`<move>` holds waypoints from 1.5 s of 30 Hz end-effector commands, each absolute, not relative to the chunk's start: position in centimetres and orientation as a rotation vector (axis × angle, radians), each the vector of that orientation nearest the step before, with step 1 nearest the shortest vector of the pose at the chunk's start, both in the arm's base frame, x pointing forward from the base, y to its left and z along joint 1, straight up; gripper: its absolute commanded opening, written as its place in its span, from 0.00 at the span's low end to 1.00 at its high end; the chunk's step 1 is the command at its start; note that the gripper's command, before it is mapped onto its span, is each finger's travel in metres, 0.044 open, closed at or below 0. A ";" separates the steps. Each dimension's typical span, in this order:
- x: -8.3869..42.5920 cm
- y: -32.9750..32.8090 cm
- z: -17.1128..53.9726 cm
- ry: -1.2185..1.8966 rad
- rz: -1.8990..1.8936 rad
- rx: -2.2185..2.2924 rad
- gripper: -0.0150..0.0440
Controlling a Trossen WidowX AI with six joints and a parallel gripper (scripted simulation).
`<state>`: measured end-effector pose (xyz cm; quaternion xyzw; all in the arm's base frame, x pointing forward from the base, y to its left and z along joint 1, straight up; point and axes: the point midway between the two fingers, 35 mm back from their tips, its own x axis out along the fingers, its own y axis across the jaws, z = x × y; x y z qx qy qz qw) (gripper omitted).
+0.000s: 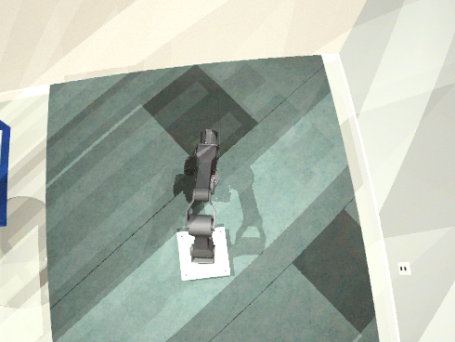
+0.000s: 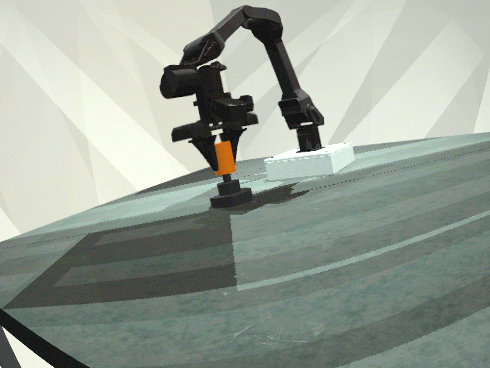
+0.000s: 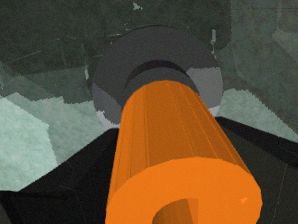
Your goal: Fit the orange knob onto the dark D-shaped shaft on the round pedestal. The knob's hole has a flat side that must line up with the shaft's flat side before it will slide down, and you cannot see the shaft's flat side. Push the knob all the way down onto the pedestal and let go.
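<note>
"What have you got on the exterior view, left to right?"

"My gripper (image 2: 218,159) is clamped on the orange knob (image 2: 225,158) (image 3: 175,135), holding it upright over the round pedestal (image 2: 231,197) (image 3: 155,45). A short length of dark shaft (image 2: 227,178) shows between the knob's lower end and the pedestal, so it isn't seated. Further right is the white base block (image 2: 300,165) (image 1: 185,269) of the arm."

"Is the shaft in the hole?"

"I can't tell. The tip is out of sight; it may be resting under the knob or just inside it."

"What worries you?"

"The flat, first. If the hole's flat side is turned away from the shaft's, pushing down will only jam it, and the knob could slide up between my fingers or tip. If I twist to hunt for the match, a weak grip could let the fingers slip round the knob while it stays put. A slight sideways offset would bind it, too. And if I let go too soon, it could stay perched high, or drop off onto the surface (image 2: 350,260) (image 1: 116,260)."
</note>
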<state>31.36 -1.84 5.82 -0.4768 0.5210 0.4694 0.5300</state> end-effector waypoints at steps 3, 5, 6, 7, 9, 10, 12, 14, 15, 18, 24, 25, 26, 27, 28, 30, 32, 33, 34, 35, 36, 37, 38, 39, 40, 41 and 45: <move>31.4 -1.8 5.8 1.239 1.125 -1.145 0.25; 31.4 -1.8 5.8 1.239 1.125 -1.145 0.25; 31.4 -1.8 5.8 1.239 1.125 -1.145 0.25; 31.3 -1.8 5.9 1.239 1.125 -1.145 0.25; 31.3 -1.8 6.1 1.239 1.125 -1.145 0.25; 31.3 -1.8 6.2 1.239 1.125 -1.145 0.25; 31.4 -1.8 6.3 1.239 1.125 -1.145 0.25; 31.4 -1.8 6.3 1.228 1.144 -1.165 0.25; 31.4 -1.8 6.3 1.215 1.165 -1.186 0.25; 31.4 -1.8 6.1 1.161 1.248 -1.271 0.25; 31.4 -1.9 5.9 1.141 1.278 -1.301 0.25; 31.4 -1.9 5.9 1.141 1.278 -1.301 0.25; 31.4 -1.9 5.8 1.141 1.278 -1.301 0.25; 31.4 -1.9 5.8 1.141 1.278 -1.301 0.25; 31.4 -1.9 5.8 1.141 1.278 -1.301 0.25; 31.4 -1.8 5.7 1.141 1.278 -1.301 0.25; 31.4 -1.8 5.8 1.141 1.278 -1.301 0.25; 31.4 -1.8 5.8 1.141 1.278 -1.301 0.25; 31.4 -1.8 5.8 1.141 1.278 -1.301 0.25; 31.4 -1.8 5.8 1.141 1.278 -1.301 0.25; 31.4 -1.8 5.8 1.141 1.278 -1.301 0.25; 31.4 -1.8 5.8 1.141 1.278 -1.301 0.25; 31.3 -1.8 5.8 1.141 1.278 -1.301 0.25; 31.3 -1.8 5.8 1.141 1.278 -1.301 0.25; 31.3 -1.8 5.8 1.141 1.278 -1.301 0.25; 31.3 -1.8 5.8 1.141 1.278 -1.301 0.25; 31.3 -1.8 5.9 1.141 1.278 -1.301 0.25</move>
